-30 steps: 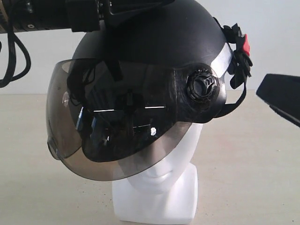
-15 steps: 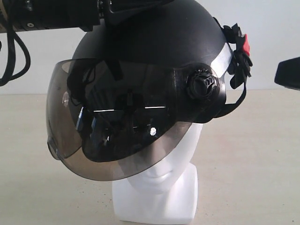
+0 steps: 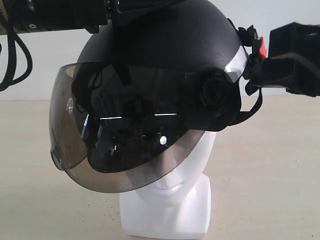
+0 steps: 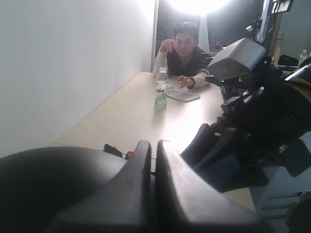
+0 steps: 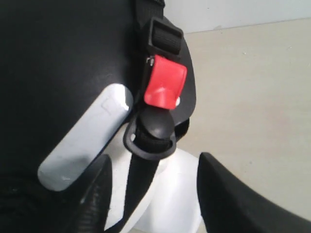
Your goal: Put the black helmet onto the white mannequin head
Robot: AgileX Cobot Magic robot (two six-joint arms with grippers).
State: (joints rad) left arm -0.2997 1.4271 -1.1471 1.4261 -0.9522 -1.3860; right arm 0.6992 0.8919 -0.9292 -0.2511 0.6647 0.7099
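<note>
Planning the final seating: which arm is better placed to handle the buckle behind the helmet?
Right: its open fingers frame the red buckle at the black helmet's rear; left gripper is up top.

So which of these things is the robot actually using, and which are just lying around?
In use: black helmet, white mannequin head, left gripper, right gripper.
Just there: water bottle, white tray, seated man.

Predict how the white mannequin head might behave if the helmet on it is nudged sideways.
Likely top-heavy: the black helmet overhangs the white mannequin head well beyond its narrow neck base, so it may tip. It could also slide: no fixing to the smooth table shows.
</note>
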